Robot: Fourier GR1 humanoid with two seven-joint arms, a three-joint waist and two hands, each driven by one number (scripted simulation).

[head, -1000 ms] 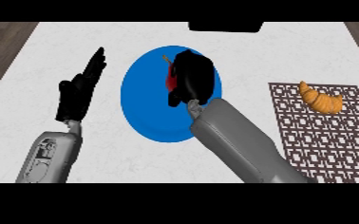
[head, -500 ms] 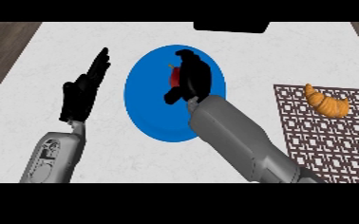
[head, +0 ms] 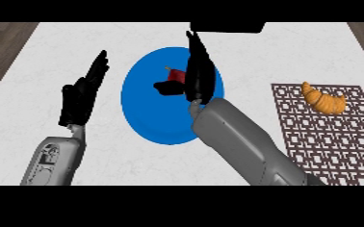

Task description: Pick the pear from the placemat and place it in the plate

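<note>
Head view: pear (head: 175,75) on the blue plate (head: 146,110), just left of the right hand (head: 198,74).
Right hand's fingers are straight, thumb below the pear. Left hand (head: 83,94) rests open at left.

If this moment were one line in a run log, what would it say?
right hand: open, over plate | pear: red, on plate | left hand: open, resting | croissant: on placemat

pear (head: 175,75): small, red, lay on plate, partly hidden | plate (head: 146,110): round, blue, flat on counter | placemat (head: 321,134): brown lattice, at right
</note>
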